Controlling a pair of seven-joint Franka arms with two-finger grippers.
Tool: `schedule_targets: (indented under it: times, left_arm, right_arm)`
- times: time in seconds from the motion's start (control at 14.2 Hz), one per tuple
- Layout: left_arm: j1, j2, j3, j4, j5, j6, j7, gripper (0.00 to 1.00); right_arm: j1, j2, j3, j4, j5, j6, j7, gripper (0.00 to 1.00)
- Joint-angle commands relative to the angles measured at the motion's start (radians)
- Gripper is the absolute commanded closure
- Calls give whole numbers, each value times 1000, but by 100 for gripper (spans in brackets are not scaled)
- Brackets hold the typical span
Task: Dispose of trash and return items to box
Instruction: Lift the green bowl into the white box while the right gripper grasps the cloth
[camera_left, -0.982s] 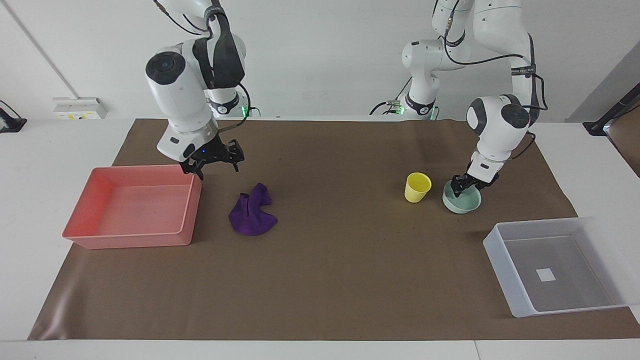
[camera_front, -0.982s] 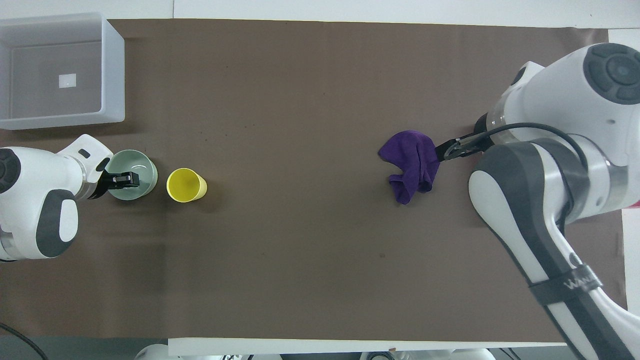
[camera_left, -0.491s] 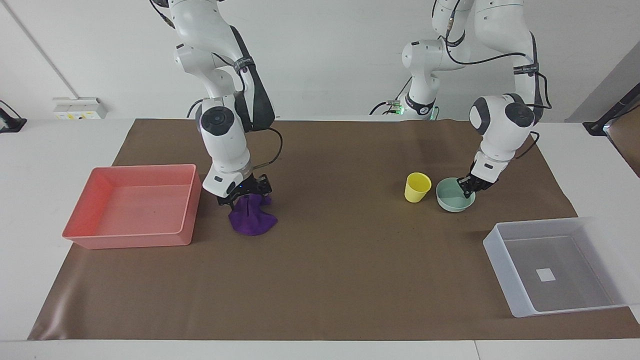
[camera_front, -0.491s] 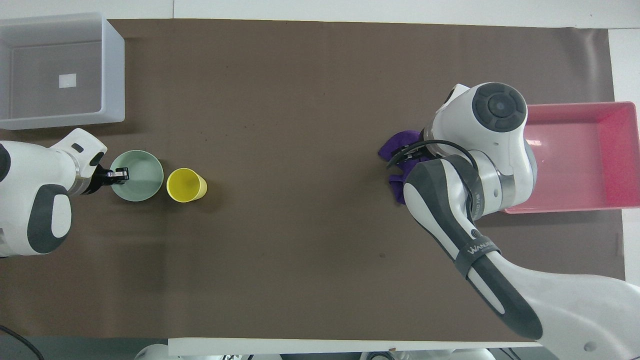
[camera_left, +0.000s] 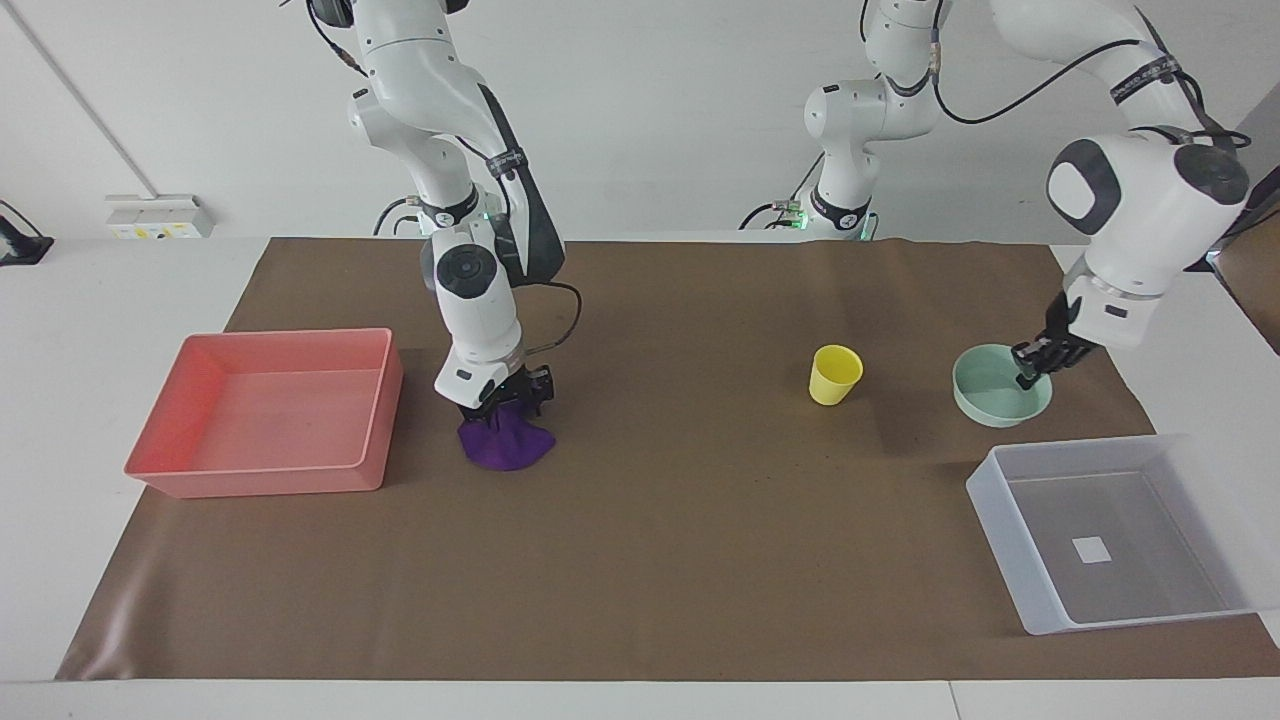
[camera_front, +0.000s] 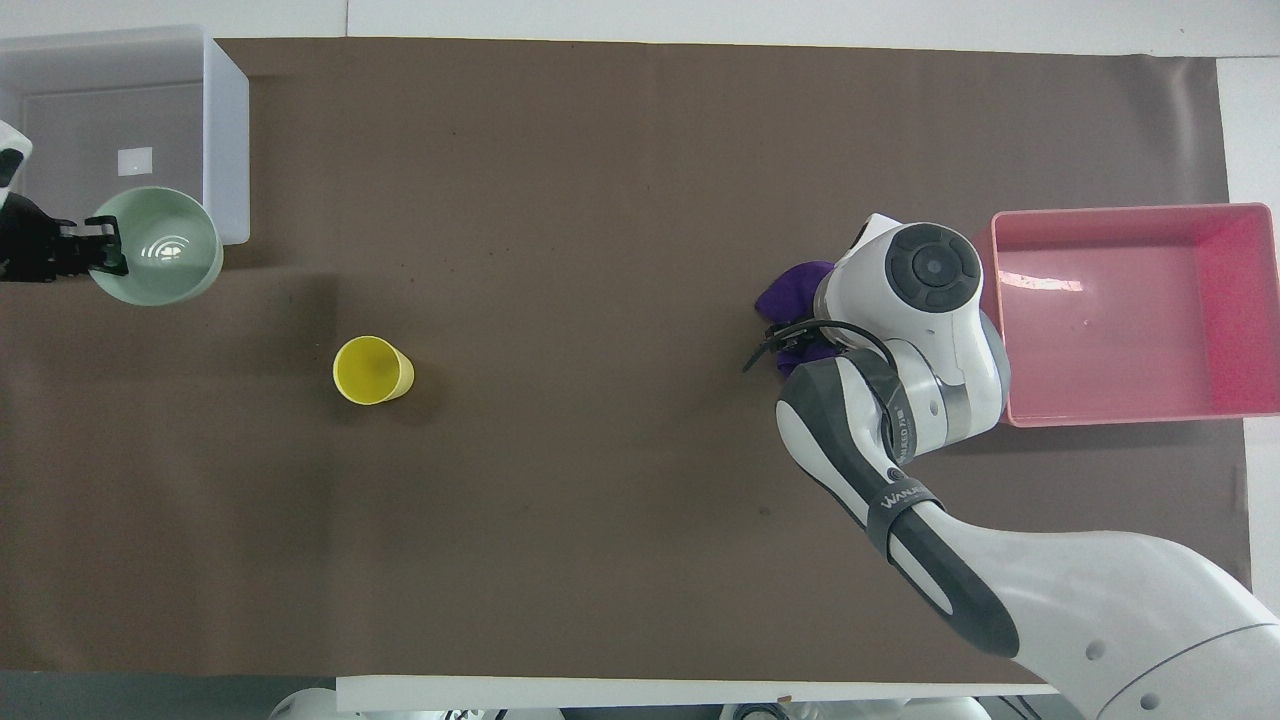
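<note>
My left gripper (camera_left: 1035, 365) is shut on the rim of the mint-green bowl (camera_left: 1000, 398) and holds it in the air, beside the corner of the translucent box (camera_left: 1000, 520). In the overhead view the left gripper (camera_front: 105, 250) and the bowl (camera_front: 165, 245) overlap the box's wall (camera_front: 228, 130). The yellow cup (camera_left: 835, 374) stands upright on the mat and also shows from above (camera_front: 372, 370). My right gripper (camera_left: 500, 398) is pressed down into the top of the purple cloth (camera_left: 505, 445). From above the right arm hides most of the cloth (camera_front: 790, 290).
The pink tray (camera_left: 260, 480) sits at the right arm's end of the table, beside the cloth, with nothing in it (camera_front: 1130, 330). The box holds only its white square mark (camera_left: 1091, 549). A brown mat (camera_left: 680, 560) covers the table.
My left gripper has lifted the bowl off the mat and carried it away from the cup toward the box. My right gripper has sunk lower into the cloth.
</note>
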Motion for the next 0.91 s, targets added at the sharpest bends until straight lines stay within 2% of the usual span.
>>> schedule_targets:
  times: [0.0,0.07,0.14,0.21,0.28,0.42,0.63,0.7,0.77,0.84]
  left_arm:
    - [59,269,2,313,-53,-39,-3,100]
    - [82,337,2,376,-56,-16,-3,100]
    - [85,406,2,441,-58,16,-4,100]
    - [86,469,2,485,-59,57,-6,100]
    - [85,506,3,487,-61,133,-6,100]
    - [92,531,3,455,-56,203,-4,100]
    - [82,528,3,387,-50,332,-1,100]
    - [88,528,5,370,-48,379,10,85]
    - [97,526,5,352,-48,407,25,37]
    - [99,523,5,355,-48,398,42,0]
  right_arm:
    - [-19,-15,0,-19,13,11,-7,75]
    - [-21,-14,0,-17,13,10,-4,87]
    - [-21,-18,0,-14,13,7,-2,94]
    - [-25,-28,-1,-9,13,-3,0,99]
    - [-37,-46,-1,-2,13,-22,1,100]
    - [-48,-86,-3,43,13,-111,1,100]
    - [-76,-161,-8,87,13,-208,0,100]
    - [-89,-187,-8,95,11,-236,0,100]
    - [-99,-211,-9,107,11,-268,0,100]
    - [-103,-238,-12,118,-4,-312,-2,100]
